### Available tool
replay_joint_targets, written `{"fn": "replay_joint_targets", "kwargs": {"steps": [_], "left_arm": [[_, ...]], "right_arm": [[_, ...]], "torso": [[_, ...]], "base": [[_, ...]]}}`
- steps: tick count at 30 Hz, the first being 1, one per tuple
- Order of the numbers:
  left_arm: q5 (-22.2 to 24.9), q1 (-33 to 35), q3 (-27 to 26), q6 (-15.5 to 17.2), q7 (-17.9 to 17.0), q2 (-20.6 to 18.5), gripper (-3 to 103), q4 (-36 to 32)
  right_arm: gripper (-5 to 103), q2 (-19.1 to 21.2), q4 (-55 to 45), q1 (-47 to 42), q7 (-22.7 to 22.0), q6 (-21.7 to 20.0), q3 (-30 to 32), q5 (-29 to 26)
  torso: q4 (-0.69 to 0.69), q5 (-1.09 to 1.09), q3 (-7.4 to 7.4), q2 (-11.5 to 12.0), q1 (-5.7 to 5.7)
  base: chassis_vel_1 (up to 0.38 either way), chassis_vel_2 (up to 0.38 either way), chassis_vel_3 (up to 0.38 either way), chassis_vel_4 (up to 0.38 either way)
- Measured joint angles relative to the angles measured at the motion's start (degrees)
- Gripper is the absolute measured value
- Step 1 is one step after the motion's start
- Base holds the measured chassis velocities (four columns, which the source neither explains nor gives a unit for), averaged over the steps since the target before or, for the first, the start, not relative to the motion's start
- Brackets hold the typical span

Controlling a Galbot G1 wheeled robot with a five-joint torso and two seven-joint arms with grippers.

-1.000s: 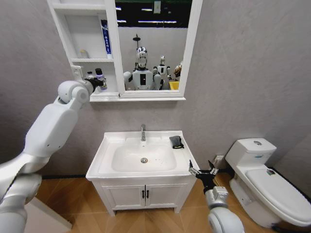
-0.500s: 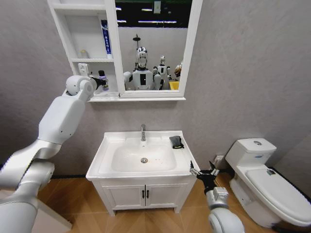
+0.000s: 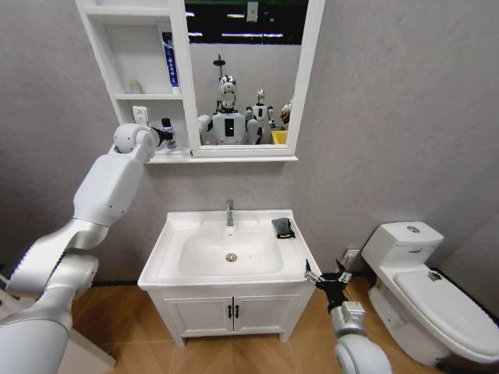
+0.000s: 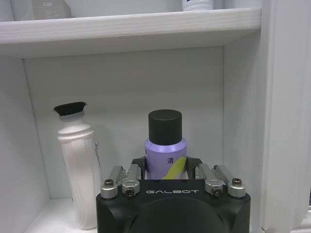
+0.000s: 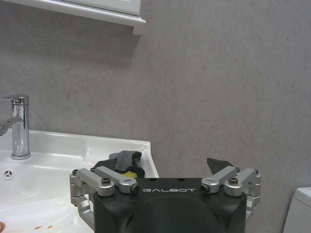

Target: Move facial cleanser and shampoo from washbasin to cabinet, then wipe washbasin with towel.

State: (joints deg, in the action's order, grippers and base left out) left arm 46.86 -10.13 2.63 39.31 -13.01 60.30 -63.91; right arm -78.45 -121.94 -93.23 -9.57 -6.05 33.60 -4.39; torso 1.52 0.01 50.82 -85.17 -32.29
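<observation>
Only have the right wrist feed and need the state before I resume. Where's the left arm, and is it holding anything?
Observer: The left gripper is up at the cabinet's lower shelf, shut on a purple bottle with a black cap.
Operator: Other bottle?
Observer: A white bottle with a black top stands on that same shelf, beside the purple one and apart from it.
Operator: Where's my right arm relative to the basin?
Observer: The right gripper hangs open just off the washbasin's front right corner, short of the towel on the back right rim.
</observation>
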Motion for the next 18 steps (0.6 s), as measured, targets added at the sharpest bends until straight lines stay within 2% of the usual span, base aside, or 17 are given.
{"fn": "replay_joint_targets", "kwargs": {"steps": [15, 18], "left_arm": [[-1.9, -0.6, -0.2, -1.5, 0.8, 1.8, 41, 3.3], [-2.4, -0.7, -0.2, -2.0, 0.8, 1.9, 57, 4.1]], "right_arm": [[100, 0.7, 0.2, 0.8, 0.0, -0.1, 0.5, -0.9], [100, 0.9, 0.4, 1.2, 0.0, -0.2, 0.7, -1.3]], "torso": [[-0.01, 0.0, 0.0, 0.0, 0.0], [0.0, -0.01, 0.0, 0.0, 0.0]], "base": [[0.0, 0.0, 0.0, 0.0], [0.0, 0.0, 0.0, 0.0]]}}
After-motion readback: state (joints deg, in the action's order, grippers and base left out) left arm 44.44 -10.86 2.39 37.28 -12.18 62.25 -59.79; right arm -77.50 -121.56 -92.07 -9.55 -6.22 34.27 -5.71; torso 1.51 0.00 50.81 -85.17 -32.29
